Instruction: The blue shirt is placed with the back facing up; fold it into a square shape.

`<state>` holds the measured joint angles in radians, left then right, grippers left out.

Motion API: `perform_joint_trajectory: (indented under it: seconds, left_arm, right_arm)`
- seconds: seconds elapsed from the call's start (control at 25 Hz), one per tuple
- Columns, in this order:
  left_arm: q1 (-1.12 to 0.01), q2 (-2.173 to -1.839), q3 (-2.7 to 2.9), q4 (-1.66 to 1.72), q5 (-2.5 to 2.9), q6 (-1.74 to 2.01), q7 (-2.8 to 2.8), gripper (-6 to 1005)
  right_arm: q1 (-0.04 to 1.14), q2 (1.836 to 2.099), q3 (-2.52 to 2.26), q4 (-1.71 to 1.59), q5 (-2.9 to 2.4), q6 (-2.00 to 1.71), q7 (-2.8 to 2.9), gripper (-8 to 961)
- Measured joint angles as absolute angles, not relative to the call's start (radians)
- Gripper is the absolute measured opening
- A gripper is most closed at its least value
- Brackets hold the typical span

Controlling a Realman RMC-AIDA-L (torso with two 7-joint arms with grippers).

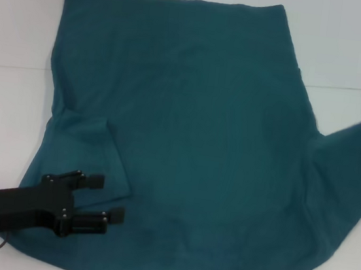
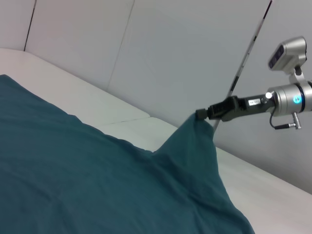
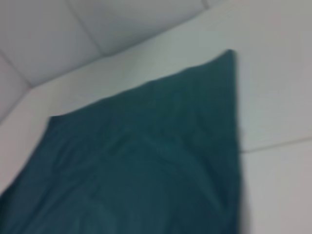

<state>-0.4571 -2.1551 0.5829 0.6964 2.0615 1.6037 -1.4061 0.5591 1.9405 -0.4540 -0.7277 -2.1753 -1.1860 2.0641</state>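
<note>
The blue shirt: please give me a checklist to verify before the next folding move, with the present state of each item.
1. Blue shirt lies spread on the table, plain side up: ok.
2. Left sleeve is folded in over the body: ok.
3. Left gripper is open above the folded sleeve, holding nothing: ok.
4. Right gripper is shut on the right sleeve, lifted off the table: ok.
5. Right sleeve is folded in: not ok, it is stretched outward.
6. Cloth is smooth under the lifted part: cannot tell.
</note>
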Motion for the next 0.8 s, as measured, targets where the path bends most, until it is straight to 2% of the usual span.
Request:
perform_joint_trajectory:
  seconds: [0.16,0.4,0.52,0.64,0.8]
  left_arm:
    - [-0.456,-2.155,0.583,0.696,2.062,1.603,-1.407,951]
    - [-0.452,-2.154,0.581,0.696,2.062,1.602,-1.407,951]
    - [-0.448,-2.154,0.581,0.696,2.062,1.599,-1.407,951]
    - [-0.444,-2.154,0.581,0.696,2.062,1.596,-1.407,951]
    - [-0.441,-2.155,0.581,0.696,2.062,1.591,-1.407,951]
  right_arm:
    - [0.610,1.963,-0.486,-0.724,-2.145,-1.222,2.060,58]
    - [0.699,2.036,-0.643,-0.717,-2.147,-1.206,2.031,80]
    - [0.710,2.061,-0.693,-0.734,-2.149,-1.172,2.032,91]
    - [0.709,2.063,-0.696,-0.743,-2.147,-1.162,2.034,237]
    - [0.685,2.040,-0.691,-0.747,-2.150,-1.153,2.069,422]
